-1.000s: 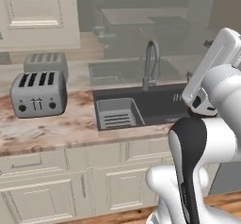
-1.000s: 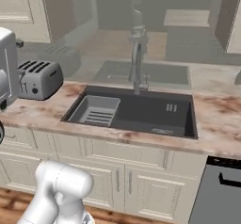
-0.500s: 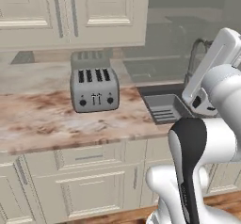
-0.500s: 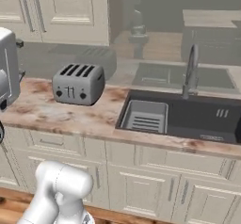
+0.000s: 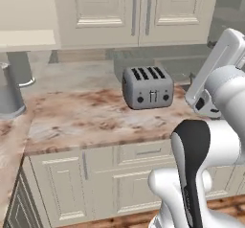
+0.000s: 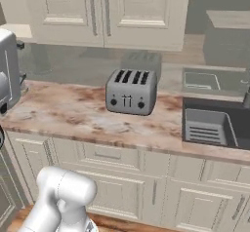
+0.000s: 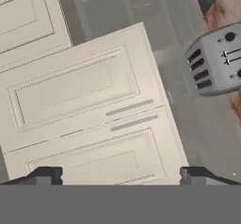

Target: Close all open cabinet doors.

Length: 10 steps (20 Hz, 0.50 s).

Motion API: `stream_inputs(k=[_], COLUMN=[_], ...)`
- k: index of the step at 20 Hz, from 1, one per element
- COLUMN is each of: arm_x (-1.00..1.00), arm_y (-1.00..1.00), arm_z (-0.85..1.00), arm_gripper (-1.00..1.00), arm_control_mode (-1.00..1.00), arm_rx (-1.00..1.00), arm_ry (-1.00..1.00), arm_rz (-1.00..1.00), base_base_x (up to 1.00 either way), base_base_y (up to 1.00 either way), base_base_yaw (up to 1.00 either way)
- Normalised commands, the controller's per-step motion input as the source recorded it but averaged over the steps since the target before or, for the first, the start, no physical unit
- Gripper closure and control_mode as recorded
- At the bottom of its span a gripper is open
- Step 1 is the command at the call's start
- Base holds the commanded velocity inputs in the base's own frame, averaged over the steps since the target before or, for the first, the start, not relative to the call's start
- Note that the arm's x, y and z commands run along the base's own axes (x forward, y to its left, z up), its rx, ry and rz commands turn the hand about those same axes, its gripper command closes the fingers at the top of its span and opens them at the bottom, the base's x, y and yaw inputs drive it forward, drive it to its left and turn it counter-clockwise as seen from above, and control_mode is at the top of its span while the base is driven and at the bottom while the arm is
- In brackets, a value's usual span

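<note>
— Cabinet doors (image 5: 139, 11) first, since they're the biggest thing up there?

— Yes. Two tall cream doors sit side by side above the counter, flush with each other, their grey bar handles (image 6: 99, 9) close together at the seam. In the hand view they lie rolled sideways, panels and both handles facing the camera.

— Anything further left?

— An open cabinet, its cream inside showing, is at the left of the left base view.

— And below?

— A marbled brown-and-white countertop (image 5: 86, 121) runs over cream base cabinets (image 6: 127, 177) and drawer fronts. At the right of the right base view a dark sink (image 6: 234, 111) is sunk into it, holding a grey ribbed rack (image 6: 205, 126).

— What stands on the counter?

— A silver four-slot toaster (image 5: 147, 86), slots empty, directly beneath the two doors. At the far left a grey cylindrical container (image 5: 8, 90) stands upright; its contents are hidden.

— The gripper (image 7: 120, 176)?

— Spread wide, nothing between the two dark tips, pointed at the doors, well apart from them.
</note>
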Motion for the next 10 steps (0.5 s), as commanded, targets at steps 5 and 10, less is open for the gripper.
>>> stream_inputs(k=[5, 10], arm_x=[0.0, 0.0], arm_y=[0.0, 0.0], arm_z=[0.0, 0.0], arm_gripper=[-1.0, -1.0], arm_control_mode=[1.0, 1.0], arm_rx=[0.0, 0.0], arm_ry=[0.0, 0.0], arm_rz=[0.0, 0.0], base_base_x=[-0.02, 0.0], base_base_y=[0.99, 0.38], base_base_yaw=[0.0, 0.02])
